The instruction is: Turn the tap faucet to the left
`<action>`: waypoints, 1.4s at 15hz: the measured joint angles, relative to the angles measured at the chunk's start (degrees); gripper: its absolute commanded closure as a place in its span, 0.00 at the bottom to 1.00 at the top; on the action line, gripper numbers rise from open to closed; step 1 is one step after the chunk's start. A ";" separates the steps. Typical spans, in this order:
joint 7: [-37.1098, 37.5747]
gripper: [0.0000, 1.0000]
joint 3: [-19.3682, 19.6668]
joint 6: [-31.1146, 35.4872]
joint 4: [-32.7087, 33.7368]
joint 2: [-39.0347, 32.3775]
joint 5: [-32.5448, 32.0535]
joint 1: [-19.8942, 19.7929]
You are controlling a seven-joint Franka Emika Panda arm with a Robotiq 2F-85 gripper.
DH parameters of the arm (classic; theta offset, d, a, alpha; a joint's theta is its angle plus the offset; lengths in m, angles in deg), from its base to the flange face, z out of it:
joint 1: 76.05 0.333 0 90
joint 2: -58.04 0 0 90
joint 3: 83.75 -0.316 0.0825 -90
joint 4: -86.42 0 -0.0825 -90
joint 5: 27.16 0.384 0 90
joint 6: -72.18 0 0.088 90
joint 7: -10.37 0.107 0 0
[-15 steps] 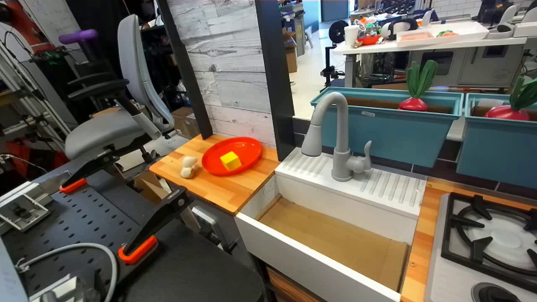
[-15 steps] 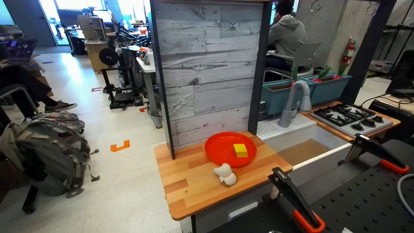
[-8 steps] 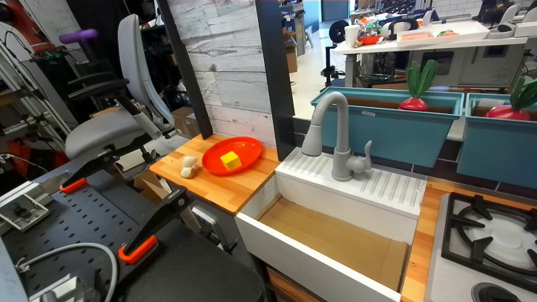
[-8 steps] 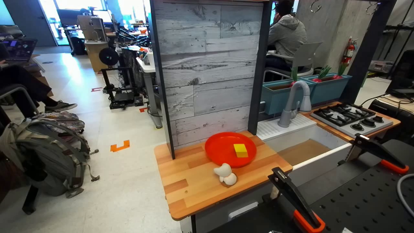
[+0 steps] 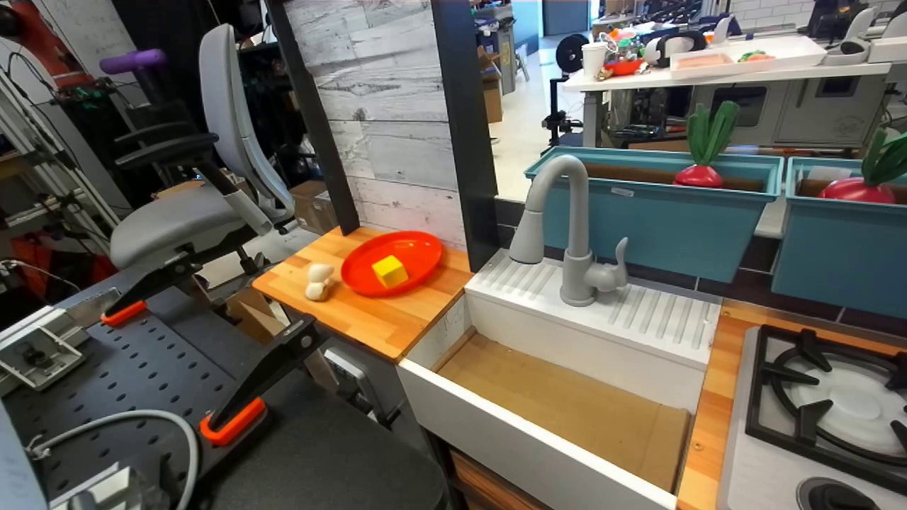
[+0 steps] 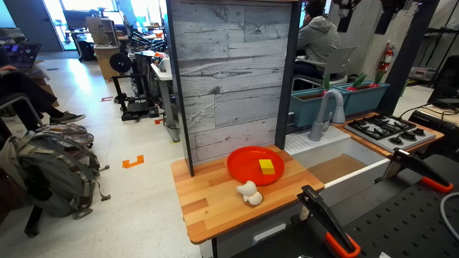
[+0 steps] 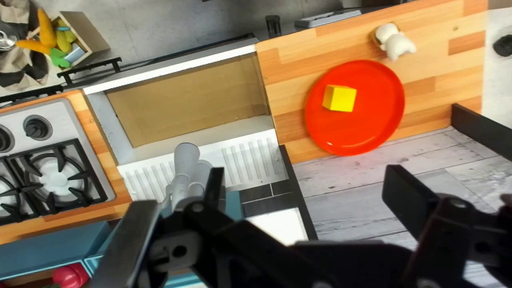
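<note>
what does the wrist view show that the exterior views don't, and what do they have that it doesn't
Only the wrist view shows the box holding toy-like food.
Only an exterior view shows the seated person in grey and the fire extinguisher.
Shared by the wrist view and both exterior views: the tap faucet, partly hidden by the jaws in the wrist view; the sink; the cooktop; and the red plate with the yellow block on it.

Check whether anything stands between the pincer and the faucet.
Nothing visible does. In an exterior view the open pincer hangs higher than the faucet. The nearest planter stands behind the faucet, lower than its top, so probably no obstacle.
</note>
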 measured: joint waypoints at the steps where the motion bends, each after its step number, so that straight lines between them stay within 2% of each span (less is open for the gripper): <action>1: -1.20 0.00 0.72 0.88 1.14 -2.57 -0.07 -0.38; 6: -5.13 0.00 3.17 1.76 9.90 -15.86 0.03 -2.32; 13: -4.50 0.00 4.33 1.76 23.54 -33.11 0.25 -5.80; 21: -2.97 0.00 4.73 1.60 34.54 -44.83 0.26 -7.90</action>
